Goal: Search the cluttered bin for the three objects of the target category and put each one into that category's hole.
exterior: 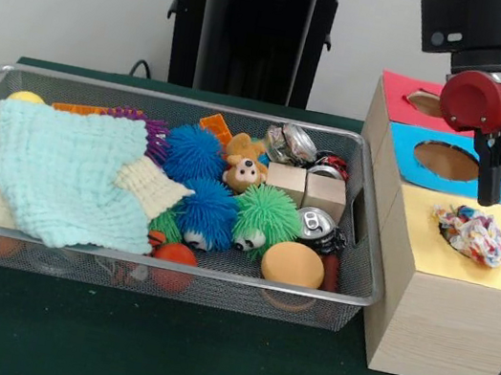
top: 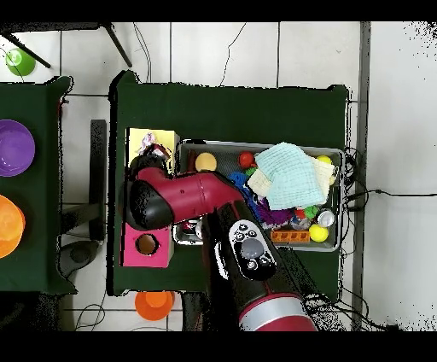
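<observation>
I saw one ruffled cloth bundle (exterior: pixel 471 233) (top: pixel 148 139), red, blue, yellow and white, lying on the yellow top of the wooden box, over its hole. The wire-mesh bin (exterior: pixel 362 256) (top: pixel 260 145) stood just beside the box, full of clutter; I could not find other bundles in it.

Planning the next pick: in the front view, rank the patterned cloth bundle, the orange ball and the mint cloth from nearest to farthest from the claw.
1. Patterned cloth bundle: on the yellow box top, just below the claw.
2. Orange ball: near the middle of the wire basket's front side.
3. Mint cloth: basket's left half, farthest.
</observation>
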Robot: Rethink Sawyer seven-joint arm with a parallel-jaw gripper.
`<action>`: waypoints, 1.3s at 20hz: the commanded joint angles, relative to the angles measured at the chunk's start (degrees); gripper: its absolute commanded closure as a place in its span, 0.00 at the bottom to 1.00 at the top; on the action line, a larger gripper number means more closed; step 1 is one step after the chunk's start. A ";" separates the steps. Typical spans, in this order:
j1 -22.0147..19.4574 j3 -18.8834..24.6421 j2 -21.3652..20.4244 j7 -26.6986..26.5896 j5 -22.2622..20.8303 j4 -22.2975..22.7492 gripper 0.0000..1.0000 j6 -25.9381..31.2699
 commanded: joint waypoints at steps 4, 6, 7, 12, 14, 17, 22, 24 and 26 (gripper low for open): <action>0.71 -4.18 4.01 7.91 -3.76 -2.11 1.00 -3.35; 0.68 -4.23 4.67 7.71 -3.85 -2.24 1.00 -3.63; 0.50 -4.03 4.93 7.55 -3.86 -2.21 1.00 -3.46; -0.30 -2.44 8.35 6.54 -4.23 -2.93 1.00 -3.09; -0.91 -1.30 9.57 5.95 -4.26 -3.17 1.00 -2.39; -1.36 -0.38 10.70 5.55 -4.68 -3.21 1.00 -2.74; -1.43 0.15 12.05 5.80 -5.51 -3.71 1.00 -5.02; -1.51 0.24 12.35 5.98 -5.80 -3.80 1.00 -5.67; -1.50 0.23 12.60 5.94 -5.92 -4.03 1.00 -5.59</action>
